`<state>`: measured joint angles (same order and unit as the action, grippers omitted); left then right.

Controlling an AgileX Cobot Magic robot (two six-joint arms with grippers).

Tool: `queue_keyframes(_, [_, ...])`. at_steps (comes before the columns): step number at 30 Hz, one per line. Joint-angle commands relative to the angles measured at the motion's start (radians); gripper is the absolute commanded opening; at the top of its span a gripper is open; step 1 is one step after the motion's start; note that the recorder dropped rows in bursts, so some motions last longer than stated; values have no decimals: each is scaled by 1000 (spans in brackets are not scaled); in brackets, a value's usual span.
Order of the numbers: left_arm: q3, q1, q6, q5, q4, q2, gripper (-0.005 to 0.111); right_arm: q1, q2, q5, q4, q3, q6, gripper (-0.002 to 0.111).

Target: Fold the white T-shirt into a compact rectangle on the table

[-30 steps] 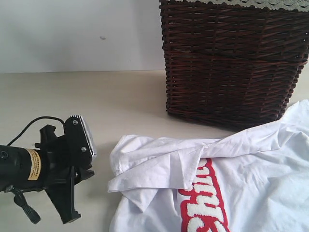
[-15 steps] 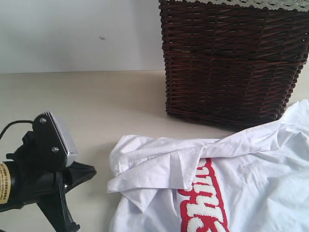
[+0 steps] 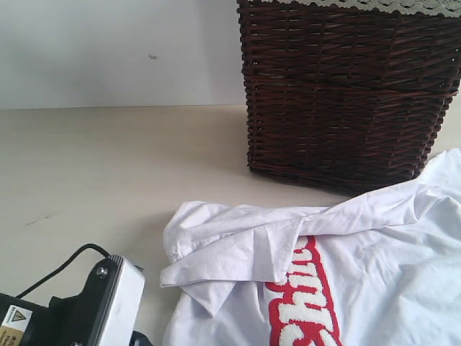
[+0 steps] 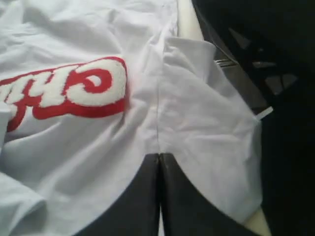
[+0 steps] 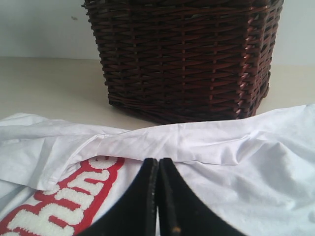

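Two grippers, both closed. Your left gripper (image 4: 158, 161) has its jaws pressed together, tips at a seam of the shirt (image 3: 374, 274); you cannot tell whether cloth is pinched between them. Your right gripper (image 5: 158, 166) has its jaws meeting over the shirt. Shirt lies crumpled on the table (image 3: 108, 166), lettering up, just in front of the basket (image 3: 346, 94).

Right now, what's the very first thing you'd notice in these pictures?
The big dark wicker basket at the back right of the table grabs the eye first. Just in front of it lies the crumpled white T-shirt, with fuzzy white letters on red across it.
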<state>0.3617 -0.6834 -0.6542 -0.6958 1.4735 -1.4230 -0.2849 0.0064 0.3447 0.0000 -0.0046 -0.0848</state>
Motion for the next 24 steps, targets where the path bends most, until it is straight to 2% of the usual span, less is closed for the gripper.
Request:
queue_keyframes(1, [19,-5,209,172,-105,-35,13,5,-6,-5,0,5,5,0])
queue_keyframes(5, [46,-5,357,196,-230,-58,47,5,-6,-5,0,5,5,0])
queue_keyframes(7, [64,-5,376,193,-309,-75,54,5,-6,-5,0,5,5,0])
queue_keyframes(9, [85,-5,432,196,-396,-103,52,5,-6,-5,0,5,5,0])
queue_keyframes(12, [115,-5,558,198,-498,-156,43,5,-6,-5,0,5,5,0])
queue_keyframes(15, [146,-5,607,198,-508,-210,36,5,-6,-5,0,5,5,0])
queue_keyframes(24, [222,-5,784,241,-543,-311,37,5,-6,-5,0,5,5,0])
